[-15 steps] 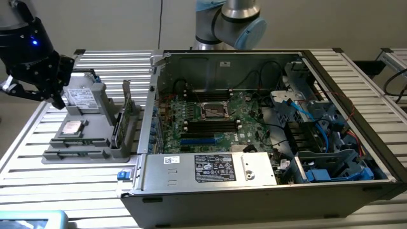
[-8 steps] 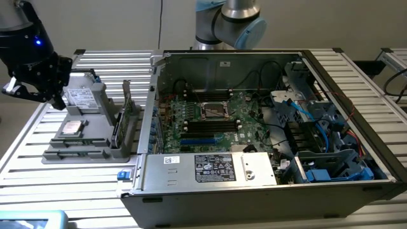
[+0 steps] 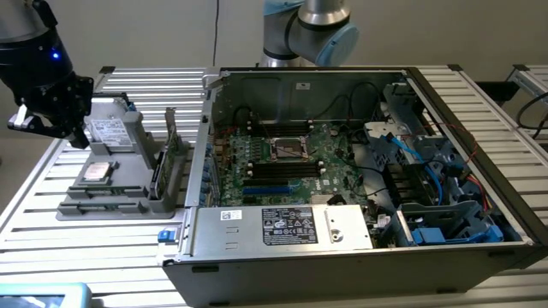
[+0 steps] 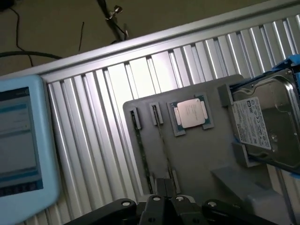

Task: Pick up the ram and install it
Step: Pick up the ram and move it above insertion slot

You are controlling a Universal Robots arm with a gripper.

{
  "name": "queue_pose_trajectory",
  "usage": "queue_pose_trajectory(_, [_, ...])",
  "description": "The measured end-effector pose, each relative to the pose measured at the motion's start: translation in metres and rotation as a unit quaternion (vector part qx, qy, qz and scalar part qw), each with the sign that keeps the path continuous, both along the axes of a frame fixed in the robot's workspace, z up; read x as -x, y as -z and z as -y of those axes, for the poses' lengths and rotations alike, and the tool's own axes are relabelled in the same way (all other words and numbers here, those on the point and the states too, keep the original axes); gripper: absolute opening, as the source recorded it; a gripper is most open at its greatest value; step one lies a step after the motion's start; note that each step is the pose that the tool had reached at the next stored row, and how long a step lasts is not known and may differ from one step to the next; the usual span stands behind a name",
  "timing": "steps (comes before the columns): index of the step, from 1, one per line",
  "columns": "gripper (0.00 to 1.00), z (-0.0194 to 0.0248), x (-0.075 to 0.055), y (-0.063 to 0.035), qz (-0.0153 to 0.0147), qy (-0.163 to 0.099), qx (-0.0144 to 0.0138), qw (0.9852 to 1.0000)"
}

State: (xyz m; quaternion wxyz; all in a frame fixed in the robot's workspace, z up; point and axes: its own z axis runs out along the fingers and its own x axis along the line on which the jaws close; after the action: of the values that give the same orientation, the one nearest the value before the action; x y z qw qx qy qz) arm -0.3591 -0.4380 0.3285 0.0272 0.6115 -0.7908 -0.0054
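Two ram sticks stand on edge in slots of the grey fixture tray (image 4: 197,159): one (image 4: 141,152) near the tray's edge, the other (image 4: 162,140) beside it. In the exterior view the ram (image 3: 106,191) sits at the tray's near end. My gripper (image 4: 166,190) is shut with nothing between its fingers and hovers above the tray, apart from the sticks. The exterior view has the gripper (image 3: 77,136) over the tray's far left corner. The open computer case (image 3: 360,250) shows the motherboard with long black slots (image 3: 283,169) beside the processor socket.
On the tray also lie a processor chip (image 4: 191,114) and a hard drive (image 4: 265,122); an upright green card (image 3: 171,138) stands at its right side in the exterior view. A light-blue screen device (image 4: 18,150) lies on the slatted table (image 4: 98,122). Cables fill the case's right half.
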Motion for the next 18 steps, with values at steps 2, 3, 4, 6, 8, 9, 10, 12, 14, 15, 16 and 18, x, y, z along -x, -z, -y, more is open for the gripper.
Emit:
queue_pose_trajectory(2, [0.11, 0.0, 0.0, 0.0001, 0.0013, -0.018, 0.0, 0.9998])
queue_pose_trajectory(3, [0.11, 0.0, 0.0, 0.0, 0.0025, -0.027, 0.0, 0.9996])
queue_pose_trajectory(4, [0.11, 0.0, 0.0, -0.0001, 0.0041, -0.036, 0.0001, 0.9993])
queue_pose_trajectory(6, [0.11, 0.0, -0.0001, -0.0001, 0.0069, -0.049, 0.0001, 0.9988])
queue_pose_trajectory(8, [0.11, 0.0001, -0.0001, 0.0001, 0.0072, -0.053, 0.0, 0.9986])
queue_pose_trajectory(9, [0.11, 0.0001, -0.0001, 0.0001, 0.0072, -0.054, 0.0, 0.9985])
queue_pose_trajectory(10, [0.11, 0.0001, -0.0001, 0.0, 0.0072, -0.054, 0.0001, 0.9985])
queue_pose_trajectory(12, [0.11, 0.0001, 0.0, 0.0, 0.0071, -0.054, 0.0001, 0.9985])
queue_pose_trajectory(14, [0.12, 0.0001, 0.0, 0.0, 0.0071, -0.054, 0.0001, 0.9985])
queue_pose_trajectory(15, [0.18, 0.0001, 0.0, 0.0, 0.0071, -0.054, 0.0001, 0.9985])
queue_pose_trajectory(16, [0.18, 0.0001, 0.0, 0.0, 0.0071, -0.054, 0.0001, 0.9985])
queue_pose_trajectory(18, [0.3, 0.0001, 0.0, 0.0, 0.0071, -0.054, 0.0001, 0.9985])
